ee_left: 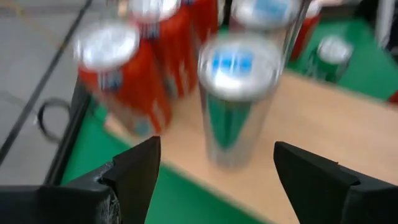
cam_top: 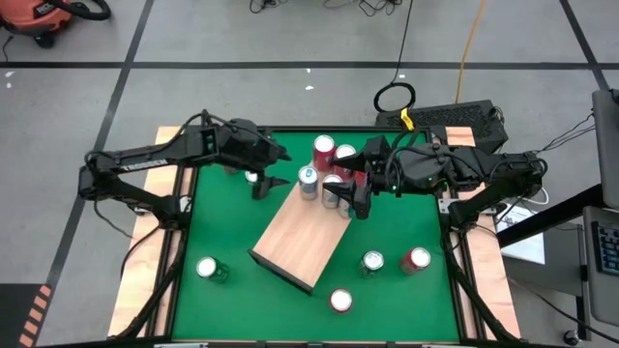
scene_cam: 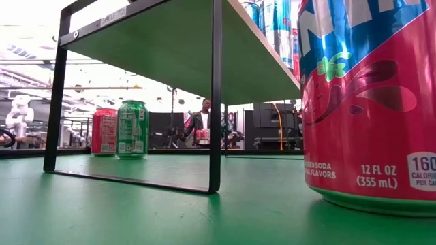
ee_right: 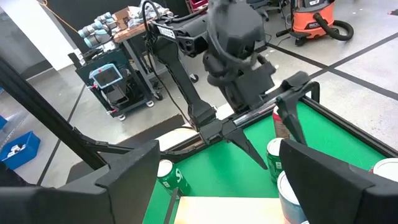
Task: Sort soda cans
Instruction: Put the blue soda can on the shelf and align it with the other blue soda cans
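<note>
My left claw (cam_top: pixel 263 184) hung in the upper middle of the overhead frame, its dark fingers (ee_left: pixel 134 171) spread wide with nothing between them. Just ahead of it, in its wrist picture, a teal can (ee_left: pixel 239 102) stood upright on the light wooden board (cam_top: pixel 300 232), smooth metal body under a flat silver top with a blue tab mark, and red cans (ee_left: pixel 134 78) crowded beside and behind it. My right claw (cam_top: pixel 356 205) sat just right of center above the board's upper end, its blunt black fingers (ee_right: pixel 134 180) also spread and holding nothing.

The soda cans were all small glossy cylinders with round silver lids. A cluster (cam_top: pixel 327 169) of red and teal ones stood at the board's upper end, between my two claws. One green can (cam_top: pixel 209 270) stood alone at lower left, a red one (cam_top: pixel 340 301) at bottom center, and a green can (cam_top: pixel 372 262) with a red can (cam_top: pixel 417 259) next to it at lower right.

The board was pale, smooth-grained wood, a tilted rectangle carried on a thin black metal frame (scene_cam: pixel 216 102). The table (cam_top: pixel 406 300) was covered in flat green felt with a black rim. Around it lay grey concrete floor crossed with dark tape lines, an orange shop vacuum (cam_top: pixel 44 17) at upper left, and a yellow cable (cam_top: pixel 471 43).
</note>
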### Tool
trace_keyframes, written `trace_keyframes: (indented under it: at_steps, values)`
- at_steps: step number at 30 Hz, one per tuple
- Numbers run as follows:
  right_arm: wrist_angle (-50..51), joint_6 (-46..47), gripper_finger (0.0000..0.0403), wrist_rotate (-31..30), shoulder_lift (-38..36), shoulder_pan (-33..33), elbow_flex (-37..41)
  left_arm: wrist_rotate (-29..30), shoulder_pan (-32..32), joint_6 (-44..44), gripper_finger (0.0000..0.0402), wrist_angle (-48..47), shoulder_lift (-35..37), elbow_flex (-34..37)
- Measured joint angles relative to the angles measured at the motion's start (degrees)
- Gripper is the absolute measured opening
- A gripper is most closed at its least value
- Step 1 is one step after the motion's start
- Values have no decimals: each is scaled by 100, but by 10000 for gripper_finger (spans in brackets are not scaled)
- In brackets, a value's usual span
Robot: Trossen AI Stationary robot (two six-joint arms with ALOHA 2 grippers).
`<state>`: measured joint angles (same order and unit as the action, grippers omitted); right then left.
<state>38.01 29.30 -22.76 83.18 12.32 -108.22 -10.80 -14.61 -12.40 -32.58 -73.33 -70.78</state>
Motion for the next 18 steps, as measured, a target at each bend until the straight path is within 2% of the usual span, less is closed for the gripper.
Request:
trace_keyframes:
  at_steps: [4, 9, 18]
  values:
    - [1, -21, 322, -2, 0, 0, 0, 104, 0, 9, 311, -745, -46, 0]
    - [3, -89, 322, -9, 0, 0, 0, -159, 50, 282, 291, -562, -262, 2]
    - [17, -20, 322, -12, 0, 0, 0, -67, 286, 1250, 237, -539, -624, 2]
